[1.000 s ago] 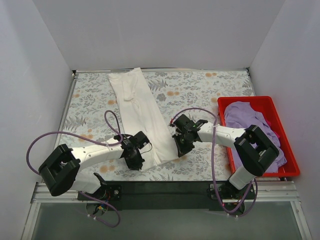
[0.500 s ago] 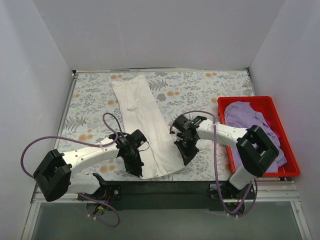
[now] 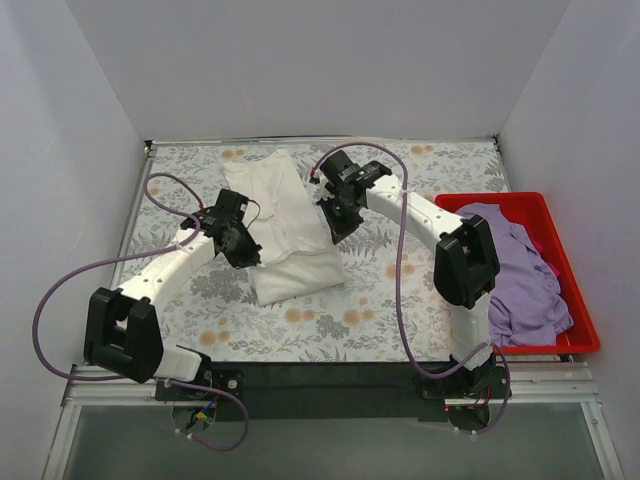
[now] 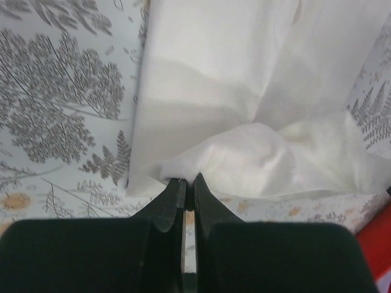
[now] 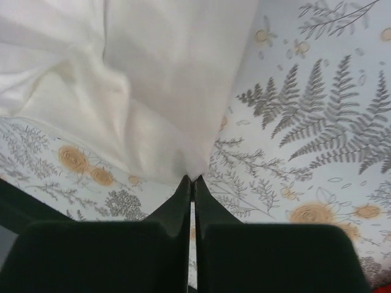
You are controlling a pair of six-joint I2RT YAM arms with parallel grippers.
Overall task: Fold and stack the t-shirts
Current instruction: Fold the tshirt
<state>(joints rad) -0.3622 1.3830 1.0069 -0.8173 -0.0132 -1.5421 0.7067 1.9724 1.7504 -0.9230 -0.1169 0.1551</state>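
The white t-shirt (image 3: 285, 225) lies on the floral cloth, its near half doubled over onto its far half; no graphic shows. My left gripper (image 3: 243, 250) is shut on its left folded corner (image 4: 183, 174). My right gripper (image 3: 335, 228) is shut on its right corner (image 5: 194, 171). Both hold the cloth a little above the table. The lavender t-shirt (image 3: 520, 270) lies bunched in the red bin (image 3: 500, 202) at the right.
The floral tablecloth (image 3: 400, 300) covers the table. White walls enclose the back and both sides. The red bin stands along the right edge. Purple cables loop from both arms over the table.
Both grippers have carried the shirt's near end from the front edge toward the back, folding the long strip in half. The arms are now stretched far out.
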